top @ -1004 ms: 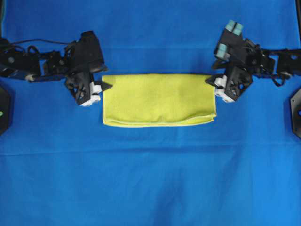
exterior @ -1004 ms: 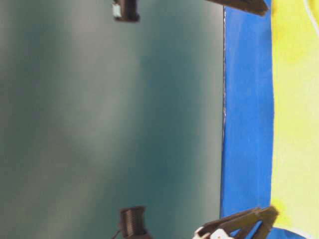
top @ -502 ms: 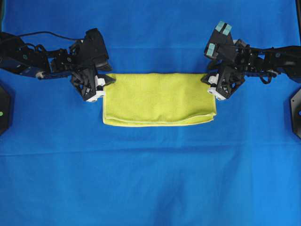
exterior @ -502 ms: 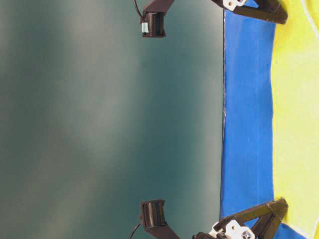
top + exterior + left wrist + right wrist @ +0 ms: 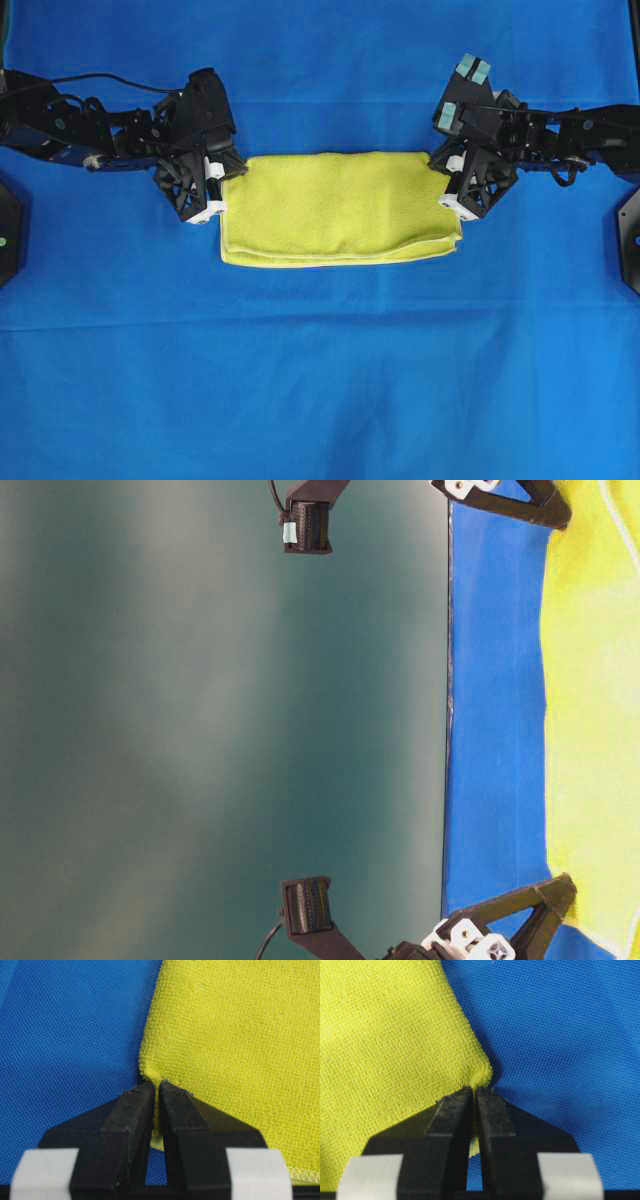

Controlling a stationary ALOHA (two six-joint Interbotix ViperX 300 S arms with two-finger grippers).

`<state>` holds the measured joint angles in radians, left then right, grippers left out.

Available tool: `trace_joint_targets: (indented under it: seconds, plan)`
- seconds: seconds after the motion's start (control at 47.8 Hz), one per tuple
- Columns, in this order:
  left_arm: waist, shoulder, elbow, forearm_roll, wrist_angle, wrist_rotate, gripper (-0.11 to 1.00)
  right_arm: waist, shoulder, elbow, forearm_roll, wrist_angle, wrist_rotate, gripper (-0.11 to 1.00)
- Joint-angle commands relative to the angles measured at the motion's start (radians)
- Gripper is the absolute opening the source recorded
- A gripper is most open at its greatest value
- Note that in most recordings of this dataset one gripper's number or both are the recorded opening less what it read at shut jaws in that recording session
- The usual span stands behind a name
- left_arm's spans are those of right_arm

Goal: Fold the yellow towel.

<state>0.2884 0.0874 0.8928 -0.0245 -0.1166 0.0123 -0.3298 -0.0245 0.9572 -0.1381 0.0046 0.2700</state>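
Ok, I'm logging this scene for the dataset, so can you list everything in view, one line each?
towel: one, yellow, folded to a strip, centre of the cloth, both far corners pinched.
cloth: one, blue, covers the table.
backdrop: one, dull green, beyond the table edge in the table-level view.
left tool: one, black, shut on the towel's far left corner.
right tool: one, black, shut on the towel's far right corner.
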Motion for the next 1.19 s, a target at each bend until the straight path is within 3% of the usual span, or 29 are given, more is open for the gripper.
trace_joint_targets:
  seconds: [0.0,0.293,0.502,0.816,0.962,1.172]
  plan:
    - [-0.005,-0.040,-0.020,0.000,0.023,0.002,0.04,0.002,-0.011,-0.012,0.005,0.005,0.002,0.03]
    - [-0.078,-0.275,-0.083,0.000,0.245,-0.006,0.04,0.002,-0.219,-0.067,0.002,0.181,0.000,0.03]
    - [-0.133,-0.390,-0.097,0.000,0.301,-0.011,0.04,0.003,-0.373,-0.104,0.002,0.302,0.000,0.03]
    - [-0.196,-0.382,-0.103,-0.002,0.267,-0.035,0.04,-0.015,-0.399,-0.100,-0.002,0.302,0.002,0.03]
    - [-0.275,-0.359,-0.124,0.000,0.202,-0.040,0.04,-0.092,-0.393,-0.107,-0.005,0.264,0.000,0.03]
    - [-0.380,-0.262,-0.233,0.000,0.101,-0.014,0.04,-0.175,-0.345,-0.149,-0.040,0.190,-0.003,0.03]
